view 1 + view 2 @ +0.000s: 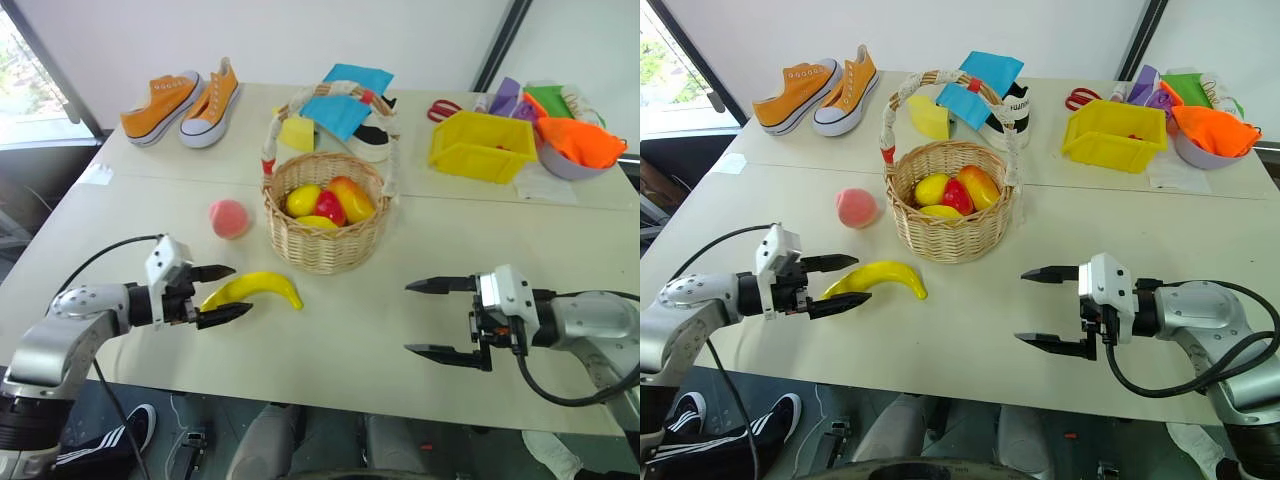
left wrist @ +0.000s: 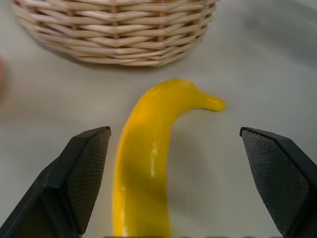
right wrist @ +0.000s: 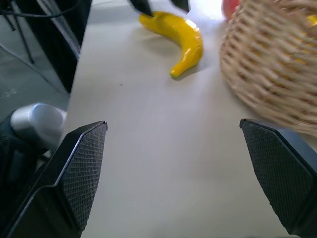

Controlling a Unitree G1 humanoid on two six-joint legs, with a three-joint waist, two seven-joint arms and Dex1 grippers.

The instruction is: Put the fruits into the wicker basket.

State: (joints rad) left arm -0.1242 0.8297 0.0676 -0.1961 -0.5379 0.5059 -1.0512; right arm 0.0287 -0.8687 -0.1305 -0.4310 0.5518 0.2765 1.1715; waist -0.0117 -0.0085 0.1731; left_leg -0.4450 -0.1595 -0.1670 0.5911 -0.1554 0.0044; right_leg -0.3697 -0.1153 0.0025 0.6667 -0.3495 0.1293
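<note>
The wicker basket (image 1: pixel 325 220) stands mid-table with its cloth-wrapped handle arching over it. Inside lie a small yellow fruit (image 1: pixel 303 199), a red one (image 1: pixel 330 207) and an orange-red one (image 1: pixel 352 197). A pink peach (image 1: pixel 230 217) rests on the table just left of the basket. In front of the basket lies the yellow banana (image 1: pixel 254 290). My left gripper (image 1: pixel 222 293) is open, its fingers on either side of the banana's near end (image 2: pixel 143 188), not closed on it. My right gripper (image 1: pixel 433 318) hangs open over bare table at the right, pointing left, holding nothing.
Orange sneakers (image 1: pixel 182 102) sit at the back left. Blue and yellow cloths (image 1: pixel 340 105) and a black-and-white shoe lie behind the basket. A yellow plastic bin (image 1: pixel 482 144), red scissors (image 1: pixel 442 108) and a bowl of coloured cloths (image 1: pixel 580 145) fill the back right.
</note>
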